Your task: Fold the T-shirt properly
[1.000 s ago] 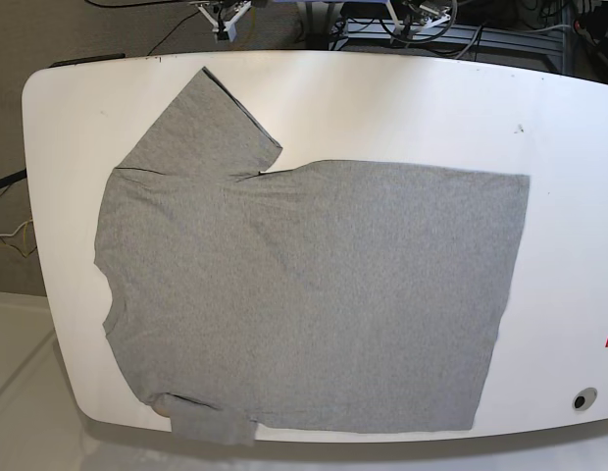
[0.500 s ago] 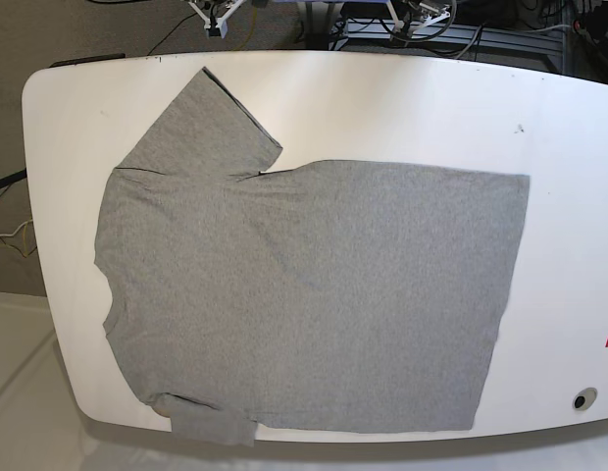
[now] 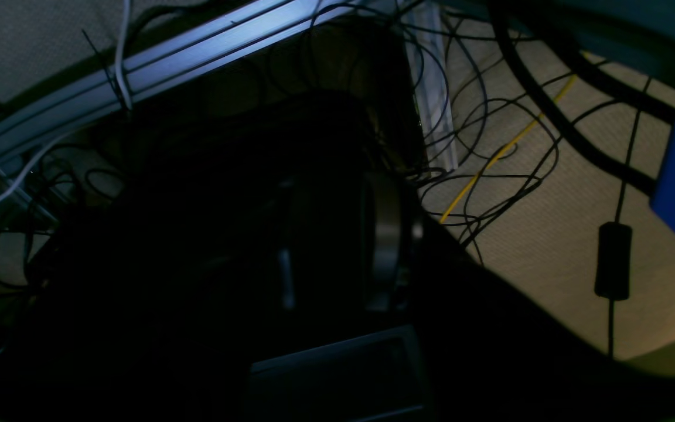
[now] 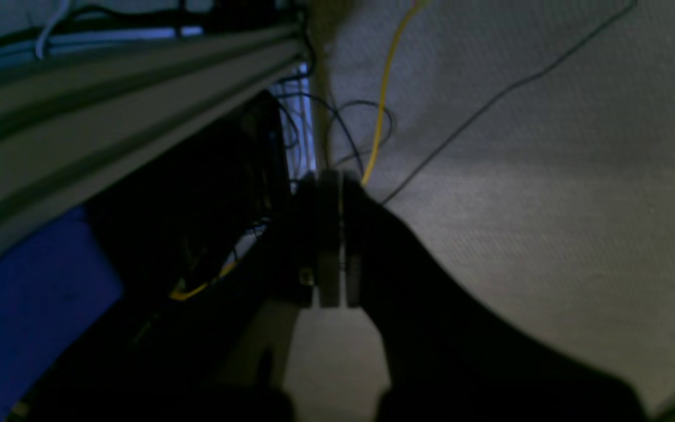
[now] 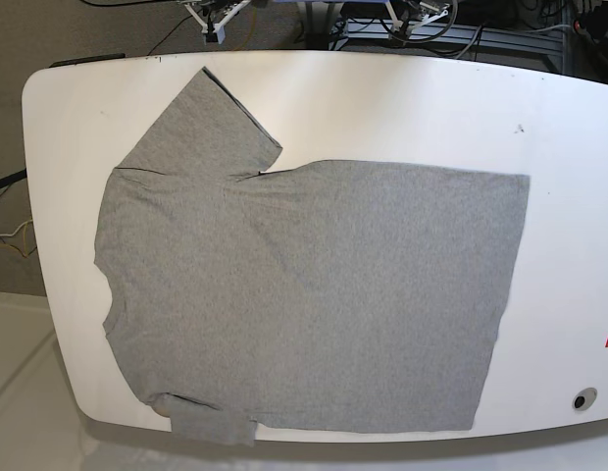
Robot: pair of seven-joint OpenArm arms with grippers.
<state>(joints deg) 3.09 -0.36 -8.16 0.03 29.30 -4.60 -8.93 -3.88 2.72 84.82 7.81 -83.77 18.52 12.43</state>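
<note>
The heather-grey T-shirt [image 5: 304,294] lies flat on the white table [image 5: 382,103], plain side up. Its neck end is at the left and its hem at the right. One sleeve [image 5: 201,123] points to the far edge. The other sleeve [image 5: 211,424] hangs over the near edge. My right gripper [image 4: 329,234] is shut and empty, off the table above the floor; it shows in the base view [image 5: 214,18] beyond the far edge. My left gripper [image 5: 419,14] is also beyond the far edge; the left wrist view is too dark to show its jaws.
Cables [image 3: 490,152] and metal frame rails [image 3: 156,58] lie behind the table, with a yellow cable [image 4: 381,88] on the carpet. A small dark mark [image 5: 519,128] is on the table's far right, and a round hole [image 5: 582,399] at the near right corner.
The right gripper has shifted slightly left beyond the far edge in the base view. The T-shirt has not moved.
</note>
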